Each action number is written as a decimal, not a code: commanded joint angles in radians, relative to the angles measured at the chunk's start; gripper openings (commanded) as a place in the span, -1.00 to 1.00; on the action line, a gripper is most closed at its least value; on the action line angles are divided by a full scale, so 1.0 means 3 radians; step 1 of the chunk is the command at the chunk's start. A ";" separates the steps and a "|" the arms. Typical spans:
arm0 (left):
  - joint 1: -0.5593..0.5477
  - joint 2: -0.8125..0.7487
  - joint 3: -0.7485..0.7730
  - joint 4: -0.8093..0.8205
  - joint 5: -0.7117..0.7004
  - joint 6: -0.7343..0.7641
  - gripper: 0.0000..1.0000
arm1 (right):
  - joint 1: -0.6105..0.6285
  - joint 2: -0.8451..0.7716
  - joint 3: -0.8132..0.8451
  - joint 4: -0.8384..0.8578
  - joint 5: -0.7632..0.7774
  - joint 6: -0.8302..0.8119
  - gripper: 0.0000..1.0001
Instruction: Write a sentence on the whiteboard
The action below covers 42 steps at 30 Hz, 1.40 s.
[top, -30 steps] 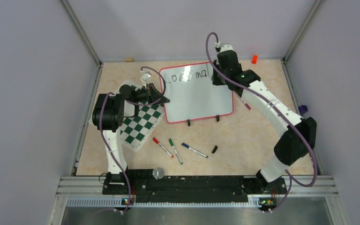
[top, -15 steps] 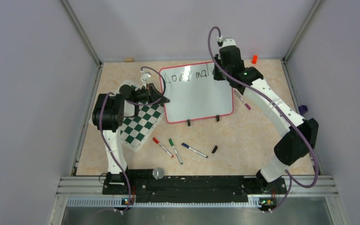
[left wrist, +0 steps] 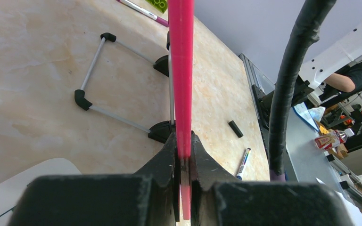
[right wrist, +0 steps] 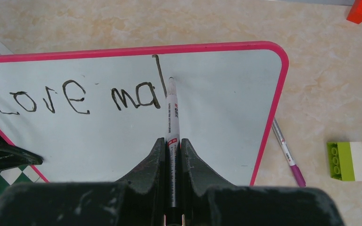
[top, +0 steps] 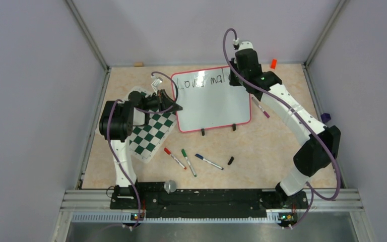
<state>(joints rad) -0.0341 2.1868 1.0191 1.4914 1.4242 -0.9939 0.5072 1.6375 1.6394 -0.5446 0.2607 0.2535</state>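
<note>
Whiteboard (top: 211, 103) at the far middle of the table (top: 262, 146), with its left edge beside the checkered mat (top: 148, 136). Left gripper (left wrist: 183, 141): fingers pressed together on the whiteboard's red rim, pinching it. Right gripper (right wrist: 172, 143): fingers clamped on a marker (right wrist: 172, 113), whose tip is at the board just right of an upright stroke. Sentence (right wrist: 82, 96) on the top line reads "Love ma".

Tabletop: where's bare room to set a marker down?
Bare: beige tabletop between the small black cap and the right arm; also the far-left corner behind the green-and-white checkered mat. Crowded: front centre, red-, green-, blue-capped markers.
</note>
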 commanded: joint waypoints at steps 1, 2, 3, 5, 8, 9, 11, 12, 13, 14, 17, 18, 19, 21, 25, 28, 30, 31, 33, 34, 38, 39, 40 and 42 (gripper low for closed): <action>-0.0017 -0.0051 0.0008 0.0428 0.0087 0.0184 -1.00 | -0.0027 0.0033 0.0084 0.0097 0.0012 -0.0021 -1.00; -0.0016 -0.0047 0.0008 0.0428 0.0087 0.0184 -1.00 | -0.0027 0.0033 0.0068 0.0103 0.0009 -0.0016 -1.00; -0.0014 -0.0048 0.0008 0.0428 0.0087 0.0184 -1.00 | -0.0025 0.0033 0.0057 0.0102 0.0005 -0.0008 -1.00; -0.0016 -0.0049 0.0008 0.0428 0.0089 0.0184 -1.00 | -0.0028 0.0033 0.0032 0.0106 0.0005 0.0005 -1.00; -0.0014 -0.0048 0.0012 0.0428 0.0089 0.0184 -1.00 | -0.0026 0.0022 -0.0009 0.0102 -0.0003 0.0017 -1.00; -0.0014 -0.0047 0.0009 0.0428 0.0090 0.0184 -1.00 | -0.0028 0.0019 -0.0024 0.0105 -0.0007 0.0022 -1.00; -0.0014 -0.0049 0.0008 0.0428 0.0088 0.0186 -1.00 | -0.0028 0.0010 -0.0050 0.0102 -0.0009 0.0027 -1.00; -0.0018 -0.0049 0.0008 0.0428 0.0089 0.0188 -1.00 | -0.0026 0.0004 -0.0063 0.0105 -0.0010 0.0036 -1.00; -0.0015 -0.0046 0.0008 0.0428 0.0091 0.0189 -1.00 | -0.0028 -0.0004 -0.0080 0.0106 -0.0016 0.0041 -1.00; -0.0014 -0.0044 0.0008 0.0428 0.0090 0.0188 -1.00 | -0.0027 -0.0012 -0.0096 0.0107 -0.0021 0.0048 -1.00; -0.0014 -0.0045 0.0008 0.0428 0.0090 0.0189 -1.00 | -0.0028 -0.0044 -0.0155 0.0107 -0.0056 0.0069 -1.00; -0.0015 -0.0044 0.0010 0.0428 0.0092 0.0188 -1.00 | -0.0028 -0.0049 -0.0172 0.0107 -0.0066 0.0084 -1.00; -0.0018 -0.0047 0.0012 0.0428 0.0093 0.0184 -1.00 | -0.0026 -0.0059 -0.0201 0.0103 -0.0075 0.0097 -1.00; -0.0016 -0.0044 0.0013 0.0428 0.0095 0.0184 -1.00 | -0.0028 -0.0080 -0.0231 0.0118 -0.0102 0.0123 -1.00; -0.0014 -0.0043 0.0014 0.0428 0.0094 0.0181 -1.00 | -0.0027 -0.0092 -0.0260 0.0140 -0.0125 0.0146 -1.00; -0.0015 -0.0044 0.0014 0.0428 0.0094 0.0184 -1.00 | -0.0027 -0.0092 -0.0243 0.0146 -0.0116 0.0142 -1.00; -0.0014 -0.0044 0.0014 0.0428 0.0093 0.0184 -1.00 | -0.0029 -0.0084 -0.0240 0.0146 -0.0117 0.0141 -1.00; -0.0014 -0.0044 0.0014 0.0428 0.0092 0.0184 -1.00 | -0.0029 -0.0088 -0.0242 0.0141 -0.0114 0.0136 -1.00; -0.0017 -0.0044 0.0014 0.0428 0.0091 0.0184 -1.00 | -0.0029 -0.0089 -0.0256 0.0129 -0.0089 0.0135 -1.00; -0.0018 -0.0044 0.0014 0.0428 0.0090 0.0184 -1.00 | -0.0029 -0.0093 -0.0263 0.0117 -0.0072 0.0134 -1.00; -0.0015 -0.0049 0.0008 0.0428 0.0092 0.0188 -1.00 | -0.0026 -0.0139 -0.0315 0.0072 -0.0002 0.0136 -1.00; -0.0017 -0.0049 0.0008 0.0428 0.0094 0.0188 -1.00 | -0.0028 -0.0158 -0.0342 0.0074 0.0008 0.0135 -1.00; -0.0016 -0.0056 0.0004 0.0428 0.0095 0.0189 -1.00 | -0.0025 -0.0180 -0.0374 0.0072 0.0018 0.0137 -1.00; -0.0015 -0.0049 0.0003 0.0428 0.0095 0.0193 -1.00 | -0.0029 -0.0215 -0.0419 0.0063 0.0023 0.0137 -1.00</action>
<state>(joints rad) -0.0341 2.1864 1.0191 1.4883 1.4242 -0.9997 0.5076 1.6196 1.5459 -0.5312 0.2371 0.2859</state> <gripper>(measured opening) 0.080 0.087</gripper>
